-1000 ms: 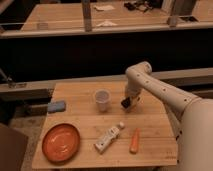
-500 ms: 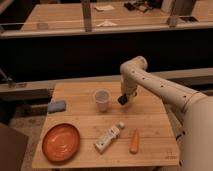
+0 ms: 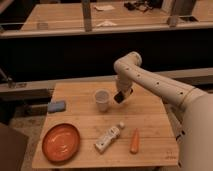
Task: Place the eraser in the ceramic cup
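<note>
- Camera view, set against the frames just before it: on your left, the blue-grey block [image 3: 56,106] and the orange plate [image 3: 61,142] lie where they lay. The ceramic cup [image 3: 102,100] stands upright on the same spot of the wooden table [image 3: 150,114].
- Just right of the cup, you see that the gripper [image 3: 120,96] has shifted a little leftward, toward the cup. It hangs close beside the cup's right wall, about level with the rim and not over the mouth.
- The claw stays clenched on the eraser [image 3: 118,98], a small dark block at its tip. You cannot tell whether the block touches the cup.
- The white arm [image 3: 150,82] has swung its bent elbow leftward, and the elbow sits higher in the view than before.
- Nearer to you, the white bottle [image 3: 109,137] and the carrot [image 3: 134,141] have not moved. The bottle lies on its side, and the carrot lies just to its right, apart from it.
- Your count, left to right: one blue-grey block, one orange plate, one ceramic cup, one white bottle, one eraser, one gripper on one arm, one carrot, all at a single table.
</note>
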Available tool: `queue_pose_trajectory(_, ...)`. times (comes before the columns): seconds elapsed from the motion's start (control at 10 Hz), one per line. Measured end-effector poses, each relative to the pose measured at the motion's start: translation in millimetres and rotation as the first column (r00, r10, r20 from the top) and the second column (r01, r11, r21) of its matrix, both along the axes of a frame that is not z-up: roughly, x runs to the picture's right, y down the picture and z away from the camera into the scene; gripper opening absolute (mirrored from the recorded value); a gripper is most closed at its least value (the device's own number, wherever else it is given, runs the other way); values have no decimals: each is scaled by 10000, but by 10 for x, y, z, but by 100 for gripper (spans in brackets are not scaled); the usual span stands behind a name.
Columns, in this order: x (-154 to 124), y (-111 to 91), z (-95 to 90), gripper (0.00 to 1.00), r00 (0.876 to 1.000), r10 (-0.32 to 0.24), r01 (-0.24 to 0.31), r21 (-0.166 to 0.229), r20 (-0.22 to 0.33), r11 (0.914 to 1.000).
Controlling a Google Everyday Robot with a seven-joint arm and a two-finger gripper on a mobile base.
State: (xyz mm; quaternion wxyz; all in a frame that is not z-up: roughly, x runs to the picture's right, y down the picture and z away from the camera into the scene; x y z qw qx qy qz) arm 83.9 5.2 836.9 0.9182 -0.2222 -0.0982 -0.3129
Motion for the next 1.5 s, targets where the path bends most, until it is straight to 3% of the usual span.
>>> queue_pose_trajectory(0.3,-125,-101,-94,2,9993,-292,288,142,238,9995)
queue_pose_trajectory(1.5,-851,-102,-150,2,9913,-1039,1027,182,812,9945)
